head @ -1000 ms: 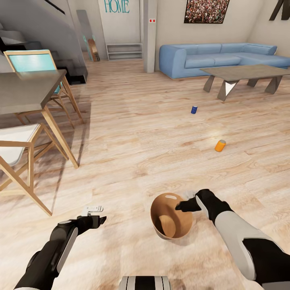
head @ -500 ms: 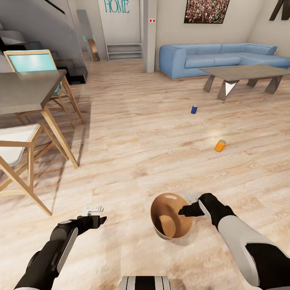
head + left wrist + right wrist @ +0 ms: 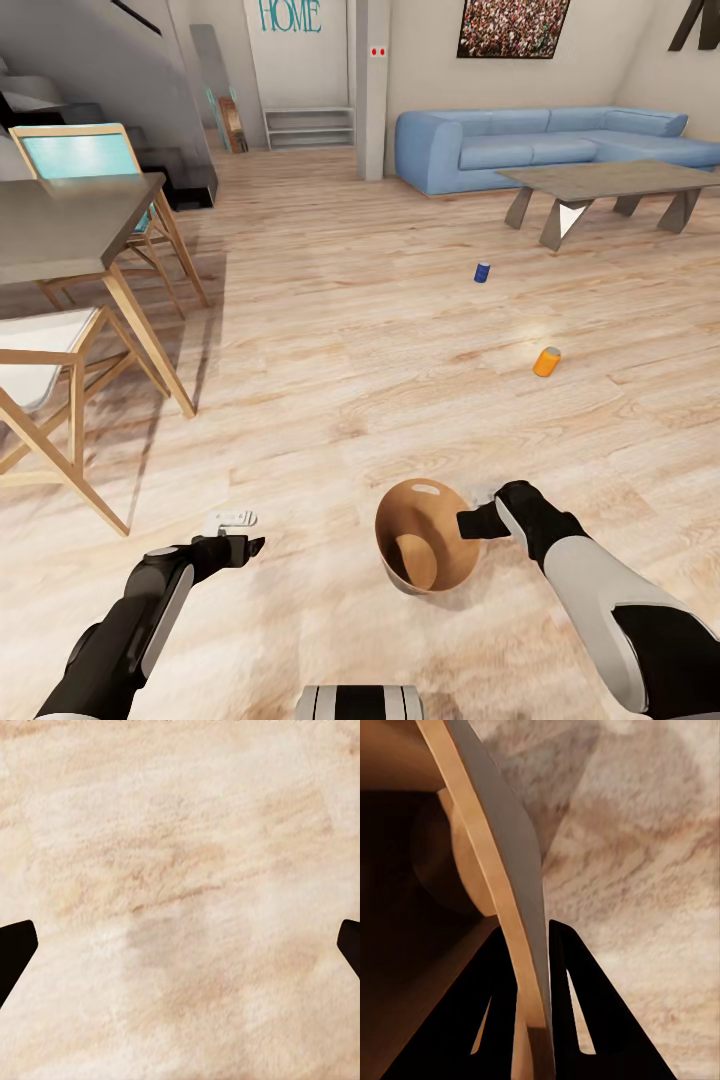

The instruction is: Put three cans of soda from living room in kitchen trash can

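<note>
Two soda cans are on the wooden floor [image 3: 330,330] in the head view: a dark blue can [image 3: 482,272] standing nearer the coffee table [image 3: 610,180] and an orange can [image 3: 546,361] upright closer to the robot, the two well apart; no writing on either can be read at this size. The trash can [image 3: 428,549], grey outside and tan inside, sits on the floor just in front of the robot, with a slot cut-out near its far rim. The right hand [image 3: 478,522] grips its right rim, while the left hand [image 3: 232,535] hangs over bare floor to the left of the bin, apart from it. Beyond lie the blue sofa [image 3: 545,142], and on the far wall teal letters read "HOME" [image 3: 290,15]. A table [image 3: 70,225] with wooden chairs [image 3: 50,370] stands at the left. In the left wrist view, the left hand's dark fingertips [image 3: 15,952] sit wide apart at the picture's edges, with only pale floorboards [image 3: 180,900] between them. In the right wrist view, the right hand [image 3: 532,975] has its two fingers closed tight on the bin's thin wall [image 3: 495,870], one inside, one outside.
</note>
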Motion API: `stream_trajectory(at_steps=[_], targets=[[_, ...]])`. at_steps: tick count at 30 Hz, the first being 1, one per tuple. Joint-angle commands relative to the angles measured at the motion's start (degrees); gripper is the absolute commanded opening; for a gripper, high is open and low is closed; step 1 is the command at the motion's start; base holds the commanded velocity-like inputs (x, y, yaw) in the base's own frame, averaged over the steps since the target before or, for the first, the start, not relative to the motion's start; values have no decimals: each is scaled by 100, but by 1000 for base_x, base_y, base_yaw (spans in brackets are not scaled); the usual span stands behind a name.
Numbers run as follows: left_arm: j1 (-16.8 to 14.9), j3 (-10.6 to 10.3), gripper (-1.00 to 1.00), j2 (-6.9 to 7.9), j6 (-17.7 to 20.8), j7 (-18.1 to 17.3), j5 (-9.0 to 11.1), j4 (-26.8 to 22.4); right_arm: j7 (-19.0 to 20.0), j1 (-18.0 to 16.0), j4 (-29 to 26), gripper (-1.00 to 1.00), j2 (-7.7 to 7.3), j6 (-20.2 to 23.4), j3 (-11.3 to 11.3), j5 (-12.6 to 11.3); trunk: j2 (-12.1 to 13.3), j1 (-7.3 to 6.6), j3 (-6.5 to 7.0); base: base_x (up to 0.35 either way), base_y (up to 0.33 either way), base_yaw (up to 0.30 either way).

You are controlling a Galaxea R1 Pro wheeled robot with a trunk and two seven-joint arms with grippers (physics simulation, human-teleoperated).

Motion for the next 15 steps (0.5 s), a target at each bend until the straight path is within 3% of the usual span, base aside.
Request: stream_trajectory(at_steps=[1, 11, 15], targets=[[0, 0, 100, 0, 0, 0, 1, -1, -13, 3, 3, -100, 0, -5, 5, 52, 0, 1, -1, 0, 0, 0], [0, -5, 100, 0, 0, 0, -4, -1, -6, 3, 3, -100, 6, -5, 6, 58, 0, 1, -1, 0, 0, 0], [-3, -9, 100, -3, 5, 0, 0, 7, -6, 3, 3, -100, 8, -5, 6, 60, 6, -9, 88, 0, 0, 0]])
